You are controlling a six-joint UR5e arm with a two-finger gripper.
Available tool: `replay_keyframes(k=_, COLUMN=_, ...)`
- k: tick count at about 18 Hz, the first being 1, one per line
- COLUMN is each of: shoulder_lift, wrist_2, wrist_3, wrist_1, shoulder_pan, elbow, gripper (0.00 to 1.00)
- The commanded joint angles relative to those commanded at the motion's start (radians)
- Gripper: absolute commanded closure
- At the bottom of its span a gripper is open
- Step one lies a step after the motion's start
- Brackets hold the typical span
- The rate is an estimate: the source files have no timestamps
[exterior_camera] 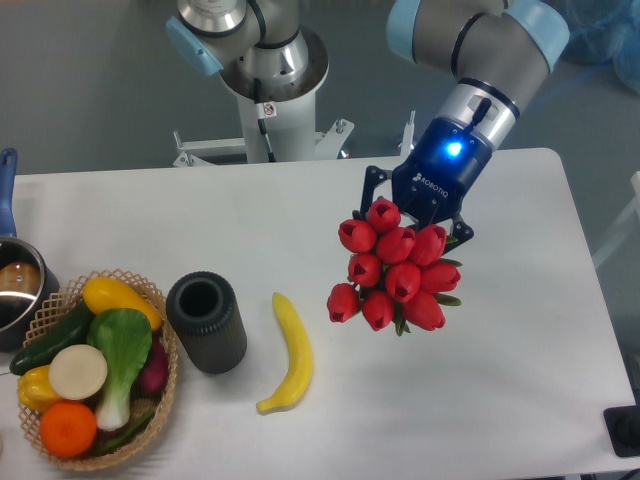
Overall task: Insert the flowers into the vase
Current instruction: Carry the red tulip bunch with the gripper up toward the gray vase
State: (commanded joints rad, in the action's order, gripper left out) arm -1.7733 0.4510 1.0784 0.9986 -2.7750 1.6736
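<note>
The flowers (394, 268) are a tight bunch of glossy red tulip buds with small green leaves, held in the air over the right half of the table. My gripper (418, 213) is shut on the flowers from behind; the stems and fingertips are hidden by the buds. The vase (207, 322) is a short dark ribbed cylinder standing upright at the left of the table, mouth open and empty. The flowers are well to the right of the vase, with a banana between them.
A yellow banana (288, 353) lies between the vase and the flowers. A wicker basket (62, 293) of vegetables and fruit sits at the left, touching the vase. A pot (14, 287) stands at the left edge. The robot base (268, 95) is at the back.
</note>
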Motion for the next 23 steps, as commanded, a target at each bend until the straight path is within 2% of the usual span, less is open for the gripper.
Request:
replay_keyframes(k=3, shoulder_lift=0.003, wrist_2=0.000, wrist_3=0.003, wrist_1=-0.008, shoulder_pan=0.005, elbow=0.014, gripper=0.61)
replay_keyframes(k=13, shoulder_lift=-0.005, wrist_2=-0.003, wrist_3=-0.008, wrist_1=-0.009, shoulder_pan=0.035, elbow=-0.002, gripper=0.61)
replay_keyframes(k=16, shoulder_lift=-0.012, wrist_2=-0.040, wrist_3=-0.002, wrist_1=-0.011, shoulder_pan=0.060, elbow=-0.003, gripper=0.61)
replay_keyframes(k=20, shoulder_lift=-0.038, wrist_2=-0.092, wrist_3=0.012, wrist_1=-0.064, shoulder_pan=0.089, elbow=0.011, gripper=0.61)
replay_keyframes(k=23, shoulder_lift=-0.038, wrist_2=-0.129, wrist_3=0.018, wrist_1=-0.077, shoulder_pan=0.098, elbow=0.015, gripper=0.61)
